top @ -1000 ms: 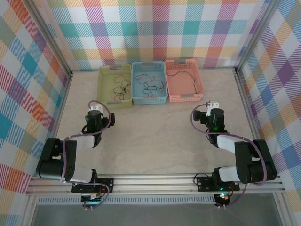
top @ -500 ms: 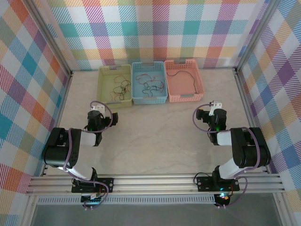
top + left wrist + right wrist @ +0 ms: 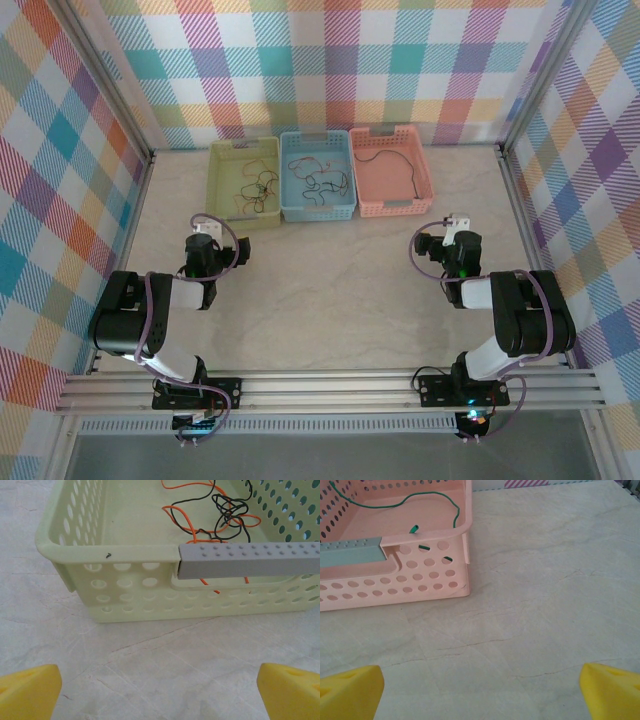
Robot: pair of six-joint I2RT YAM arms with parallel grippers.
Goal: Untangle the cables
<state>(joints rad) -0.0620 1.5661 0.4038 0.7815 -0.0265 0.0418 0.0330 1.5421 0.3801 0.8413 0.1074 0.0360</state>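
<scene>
Across the upper middle of the overhead view, three baskets stand side by side on a pale table (image 3: 330,290): a yellow-green basket (image 3: 213,190), a blue basket (image 3: 320,212) and a pink basket (image 3: 395,208). The cables (image 3: 255,190) lie inside them: orange and black ones tangled in the yellow-green, red and black in the blue, one green in the pink. Lower down, the left gripper (image 3: 205,228) and right gripper (image 3: 455,222) hover with fingers spread wide, grasping nothing.

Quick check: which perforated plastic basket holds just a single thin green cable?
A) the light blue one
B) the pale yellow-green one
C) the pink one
C: the thin green cable lies alone in the pink perforated plastic basket, rightmost of the three.
</scene>
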